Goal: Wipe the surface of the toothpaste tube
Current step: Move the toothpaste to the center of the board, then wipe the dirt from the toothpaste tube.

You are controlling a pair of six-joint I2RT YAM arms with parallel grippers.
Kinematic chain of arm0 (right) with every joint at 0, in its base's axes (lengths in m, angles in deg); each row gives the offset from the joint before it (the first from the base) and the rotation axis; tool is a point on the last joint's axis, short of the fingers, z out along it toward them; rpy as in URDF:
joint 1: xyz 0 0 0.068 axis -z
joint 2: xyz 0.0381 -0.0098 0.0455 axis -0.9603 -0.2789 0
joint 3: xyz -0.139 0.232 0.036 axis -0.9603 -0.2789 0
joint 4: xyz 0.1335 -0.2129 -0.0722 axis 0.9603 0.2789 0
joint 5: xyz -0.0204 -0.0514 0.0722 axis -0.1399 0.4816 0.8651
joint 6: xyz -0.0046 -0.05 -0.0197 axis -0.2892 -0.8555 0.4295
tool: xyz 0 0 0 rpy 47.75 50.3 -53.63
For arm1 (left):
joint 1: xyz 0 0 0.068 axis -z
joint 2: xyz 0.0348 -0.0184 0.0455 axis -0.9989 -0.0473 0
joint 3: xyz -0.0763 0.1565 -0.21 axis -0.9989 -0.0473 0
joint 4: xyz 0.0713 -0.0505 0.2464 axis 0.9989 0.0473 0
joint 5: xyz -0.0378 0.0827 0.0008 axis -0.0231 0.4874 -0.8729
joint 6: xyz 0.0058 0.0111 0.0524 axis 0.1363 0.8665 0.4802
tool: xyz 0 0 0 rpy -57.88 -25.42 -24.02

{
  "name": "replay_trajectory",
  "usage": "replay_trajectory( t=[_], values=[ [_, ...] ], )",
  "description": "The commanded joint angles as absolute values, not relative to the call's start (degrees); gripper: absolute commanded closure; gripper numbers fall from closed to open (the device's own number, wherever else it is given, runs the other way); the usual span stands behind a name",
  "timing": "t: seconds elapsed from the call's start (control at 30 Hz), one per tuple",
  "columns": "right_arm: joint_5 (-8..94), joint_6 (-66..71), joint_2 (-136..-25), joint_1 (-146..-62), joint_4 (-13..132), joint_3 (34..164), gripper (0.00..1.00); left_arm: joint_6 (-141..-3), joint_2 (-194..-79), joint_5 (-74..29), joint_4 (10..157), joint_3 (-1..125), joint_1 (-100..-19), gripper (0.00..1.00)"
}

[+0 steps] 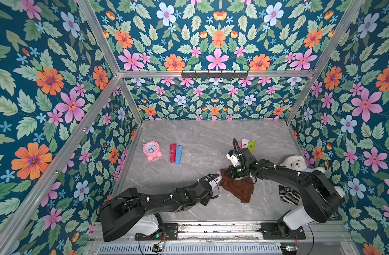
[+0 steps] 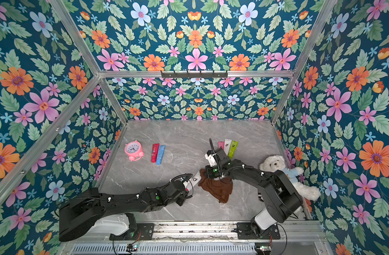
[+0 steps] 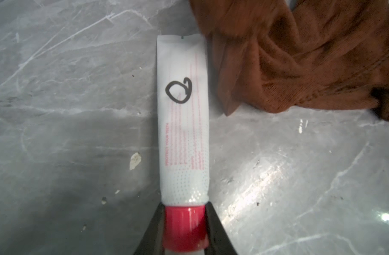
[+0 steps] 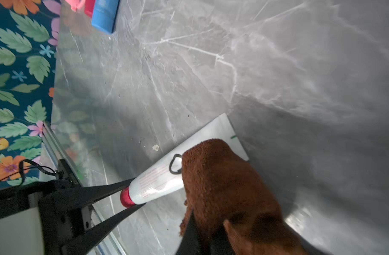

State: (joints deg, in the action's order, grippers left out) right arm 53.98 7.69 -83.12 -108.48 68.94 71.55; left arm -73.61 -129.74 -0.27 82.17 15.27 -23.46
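A white toothpaste tube (image 3: 183, 121) with a red cap and a black scribble lies low along the marble top; it shows in both top views (image 1: 218, 176) (image 2: 194, 179). My left gripper (image 3: 184, 212) is shut on its red cap, one finger on each side, as the right wrist view confirms (image 4: 134, 194). A brown cloth (image 4: 222, 181) hangs bunched from my right gripper (image 4: 205, 229), which is shut on it. The cloth hangs beside the tube's crimped half. The rest of the cloth (image 1: 237, 187) trails on the table.
A pink alarm clock (image 1: 151, 150) stands back left beside a red tube (image 1: 173, 152) and a blue tube (image 1: 178, 154). Three more tubes (image 1: 246, 144) lie behind the right arm. A white teddy bear (image 1: 296, 162) and a striped cloth (image 1: 288, 194) lie at the right wall.
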Motion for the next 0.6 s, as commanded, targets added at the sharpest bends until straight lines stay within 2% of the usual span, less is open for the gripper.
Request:
replay_trajectory(
  t=[0.0,0.13,0.33,0.57],
  values=[
    [52.07,8.62,-86.62,-110.42,64.37,72.3,1.0,-72.81,-131.05,-0.33,79.13,15.86,-23.05,1.0],
    [52.16,9.9,-91.7,-111.27,62.5,71.44,1.0,-72.87,-131.48,-0.06,78.97,15.96,-22.95,1.0],
    [54.95,13.58,-91.13,-112.67,56.06,64.6,1.0,-73.13,-131.16,0.1,78.63,15.6,-22.94,1.0],
    [55.31,17.59,-91.18,-118.71,49.94,61.78,1.0,-72.32,-132.55,-1.1,78.45,16.3,-22.86,1.0]
  ],
)
